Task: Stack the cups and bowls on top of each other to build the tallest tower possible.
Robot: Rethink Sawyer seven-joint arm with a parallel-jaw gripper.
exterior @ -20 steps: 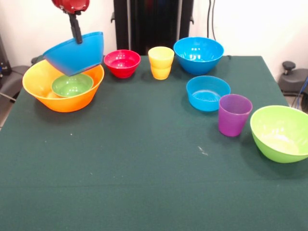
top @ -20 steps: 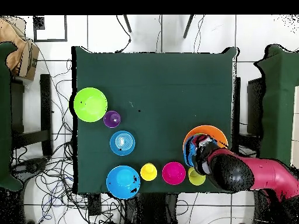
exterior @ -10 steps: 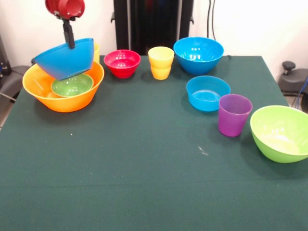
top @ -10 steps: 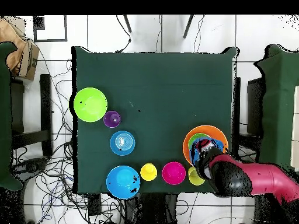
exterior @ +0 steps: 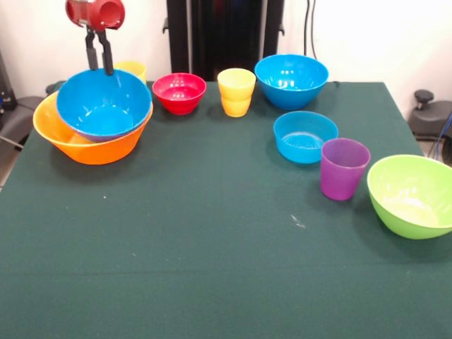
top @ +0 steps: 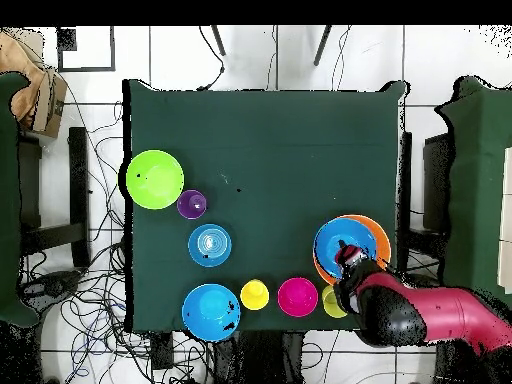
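A large blue bowl (exterior: 104,106) (top: 343,242) sits nested in the huge orange-yellow bowl (exterior: 85,148) (top: 380,235) at the table's corner and covers whatever lies inside. My gripper (exterior: 99,67) (top: 350,262) hangs just over the blue bowl's rim on the robot's side, open, with both fingers apart and nothing between them. One yellow cup (exterior: 132,68) (top: 331,303) peeks out behind the bowls. A second yellow cup (exterior: 236,92) (top: 255,294) and the purple cup (exterior: 344,168) (top: 191,204) stand apart on the cloth.
A small red bowl (exterior: 179,92) (top: 297,296), another large blue bowl (exterior: 291,80) (top: 211,311), a shallow blue bowl (exterior: 305,136) (top: 209,244) and a lime green bowl (exterior: 413,194) (top: 155,179) stand along the table's edges. Chairs and cables surround the table.
The blue bowl went from tilted in my grip above the orange-yellow bowl to lying level inside it, covering the small green bowl. My gripper opened and let it go.
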